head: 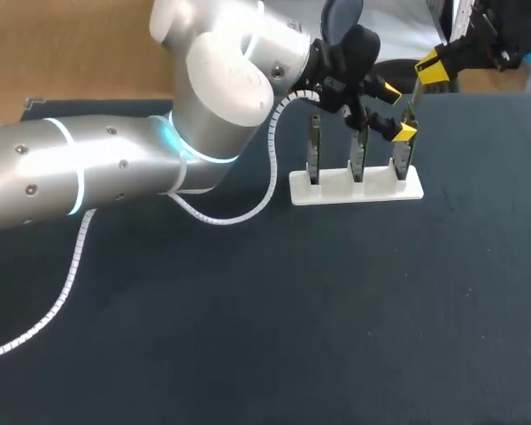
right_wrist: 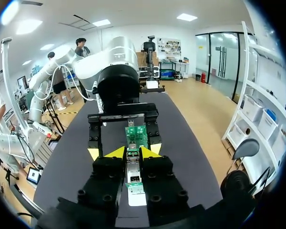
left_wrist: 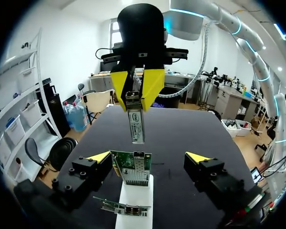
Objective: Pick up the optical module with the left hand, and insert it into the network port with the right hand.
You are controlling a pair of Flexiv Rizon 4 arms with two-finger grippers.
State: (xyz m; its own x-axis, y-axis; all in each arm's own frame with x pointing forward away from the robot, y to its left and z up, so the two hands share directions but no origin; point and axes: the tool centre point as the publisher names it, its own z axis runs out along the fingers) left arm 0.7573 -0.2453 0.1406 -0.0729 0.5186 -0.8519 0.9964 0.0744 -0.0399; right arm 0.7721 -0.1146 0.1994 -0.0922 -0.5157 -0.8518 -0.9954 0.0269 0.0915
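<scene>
The optical module point(left_wrist: 136, 121), a slim silver stick, hangs upright with my right gripper point(left_wrist: 136, 88) shut on its upper end. It is just above the port edge of a green network card point(left_wrist: 133, 167) that stands in a white stand point(left_wrist: 133, 195). My left gripper point(left_wrist: 148, 157) is open, one finger on each side of that card, touching nothing. In the head view the left gripper point(head: 396, 111) straddles the rightmost card point(head: 398, 161), and the right gripper point(head: 430, 69) comes in from the far right. In the right wrist view my right gripper point(right_wrist: 133, 152) clamps the module point(right_wrist: 132, 164), with the card point(right_wrist: 137, 135) ahead.
The white stand point(head: 354, 188) holds three upright cards in a row on the dark table point(head: 292, 336). My left arm's elbow and its white coiled cable point(head: 265, 190) fill the left and middle back. Open table lies in front of the stand.
</scene>
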